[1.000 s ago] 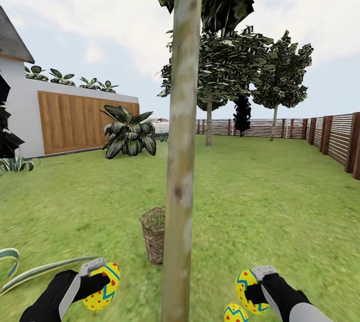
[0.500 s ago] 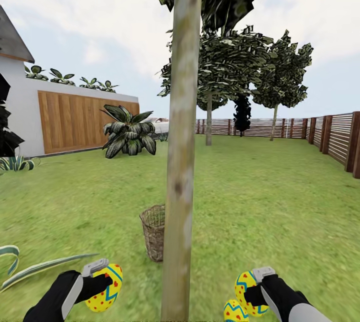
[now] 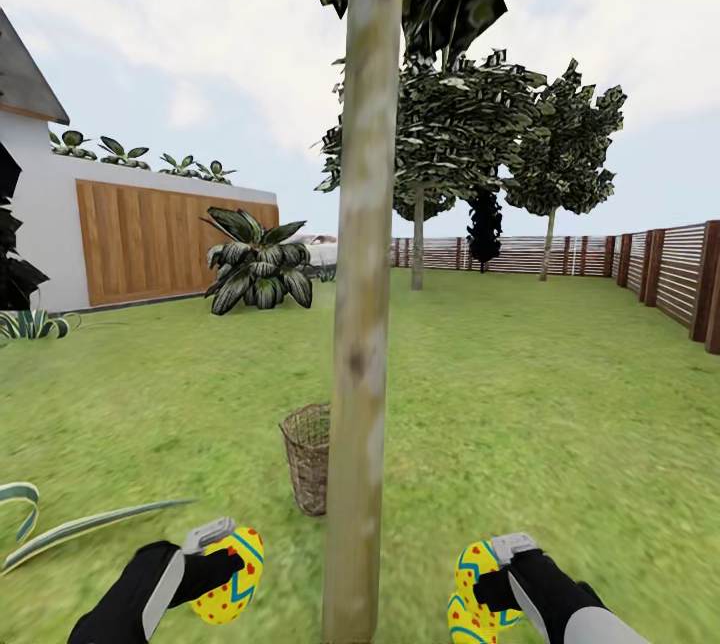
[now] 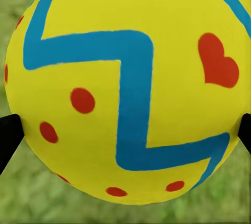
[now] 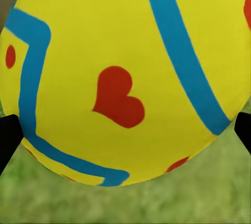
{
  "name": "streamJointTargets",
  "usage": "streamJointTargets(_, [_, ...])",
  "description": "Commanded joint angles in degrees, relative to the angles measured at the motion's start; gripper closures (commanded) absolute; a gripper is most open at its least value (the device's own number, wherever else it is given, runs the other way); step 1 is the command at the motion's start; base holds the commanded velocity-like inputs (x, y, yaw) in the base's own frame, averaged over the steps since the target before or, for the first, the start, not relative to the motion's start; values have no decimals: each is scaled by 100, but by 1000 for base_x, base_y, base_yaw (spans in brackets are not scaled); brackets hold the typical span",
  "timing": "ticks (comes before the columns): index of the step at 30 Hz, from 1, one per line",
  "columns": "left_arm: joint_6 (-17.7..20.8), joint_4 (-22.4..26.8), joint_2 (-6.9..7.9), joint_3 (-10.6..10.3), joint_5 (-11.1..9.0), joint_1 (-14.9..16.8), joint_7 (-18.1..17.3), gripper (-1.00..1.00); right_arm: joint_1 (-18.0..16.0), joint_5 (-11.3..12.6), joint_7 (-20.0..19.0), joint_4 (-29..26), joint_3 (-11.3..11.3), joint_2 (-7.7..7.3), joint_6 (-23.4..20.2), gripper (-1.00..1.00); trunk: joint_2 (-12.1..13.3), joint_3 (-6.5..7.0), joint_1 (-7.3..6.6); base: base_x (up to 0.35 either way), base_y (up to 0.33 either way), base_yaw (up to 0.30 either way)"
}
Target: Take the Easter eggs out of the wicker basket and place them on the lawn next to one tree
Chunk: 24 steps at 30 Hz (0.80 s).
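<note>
With my left gripper (image 3: pixel 222 566) and right gripper (image 3: pixel 487 579) each pinching a yellow, red-dotted Easter egg at the frame's bottom beside the pale grey-green tree trunk (image 3: pixel 362 324), I fear a released egg rolling away across the lawn (image 3: pixel 540 404).

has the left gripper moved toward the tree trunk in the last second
Yes. The left gripper, shut on an Easter egg, has shifted closer to the tree trunk in the head view.

Both grippers with their eggs have drawn inward toward the trunk (image 3: pixel 360 324), the left egg (image 3: pixel 229 576) higher, the right egg (image 3: pixel 478 579) now overlapping the third egg at the bottom edge.
</note>
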State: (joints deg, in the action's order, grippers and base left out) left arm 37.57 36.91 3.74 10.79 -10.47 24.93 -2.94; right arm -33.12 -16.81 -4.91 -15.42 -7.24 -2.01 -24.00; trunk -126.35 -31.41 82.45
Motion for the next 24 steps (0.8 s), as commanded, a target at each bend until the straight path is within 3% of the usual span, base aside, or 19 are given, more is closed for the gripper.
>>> streamJointTargets(1, [31, 8, -39, 20, -1, 3, -31, 100, -2, -71, -30, -21, -23, 29, -31, 100, -45, -26, 22, 0, 0, 0])
streamJointTargets(6, [35, 22, -236, 15, -12, 3, -37, 100, -2, -111, -25, -74, 161, 96, -32, 100, -246, -116, 132, 0, 0, 0])
streamJointTargets(24, [40, 36, -215, 46, 18, 3, -14, 100, -2, -112, -37, -51, 183, 122, -35, 100, -967, -439, 527, 0, 0, 0])
